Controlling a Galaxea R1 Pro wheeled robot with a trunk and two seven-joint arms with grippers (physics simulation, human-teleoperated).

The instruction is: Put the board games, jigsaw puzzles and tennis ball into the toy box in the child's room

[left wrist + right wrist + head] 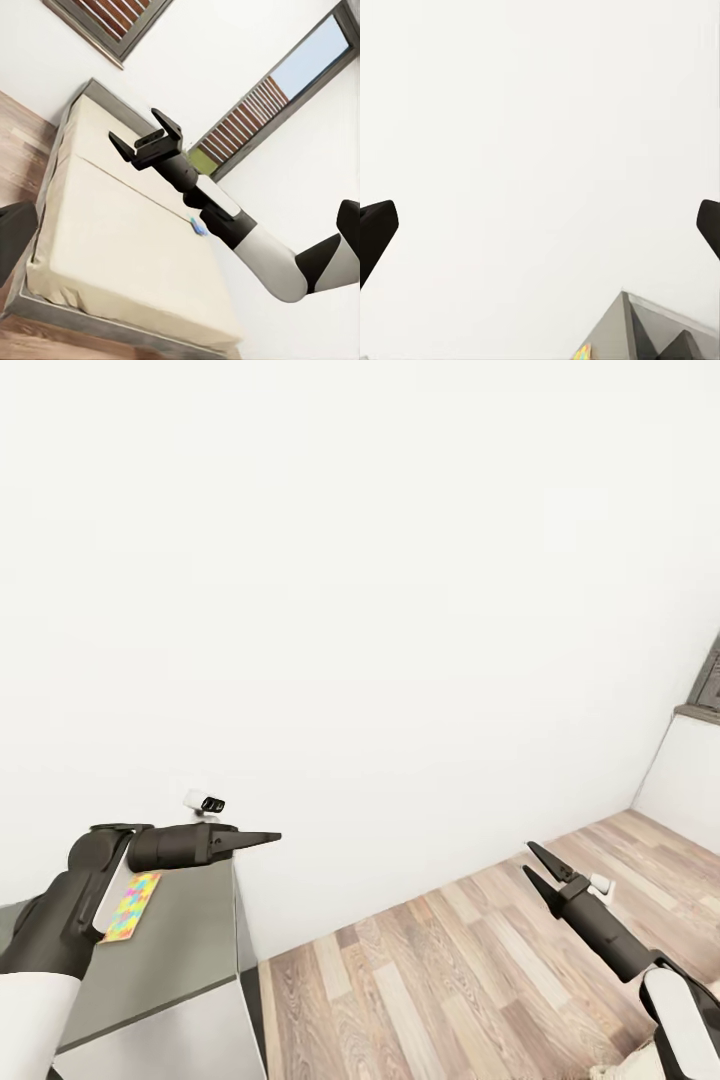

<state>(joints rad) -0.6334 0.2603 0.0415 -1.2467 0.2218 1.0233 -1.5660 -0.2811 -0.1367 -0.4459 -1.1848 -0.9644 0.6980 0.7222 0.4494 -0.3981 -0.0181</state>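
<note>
We recorded one white wall (380, 590) across most of the head view, and one wood-plank floor (470, 980) at lower right. In the left wrist view, one bed (112, 247) with a cream mattress lay across the lower left of the frame; one small blue item (198, 225) lay on it near the right arm, too small to identify. One table (175, 960) stood at the lower left of the head view. One jigsaw puzzle (132, 906) lay flat on its top, partly behind the left arm. No container was seen.

We counted two grippers. The left gripper (265, 840), at lower left above the table corner, showed its fingers wide apart, holding nothing. The right gripper (532, 862), at lower right over the floor, stood wide apart and empty.
</note>
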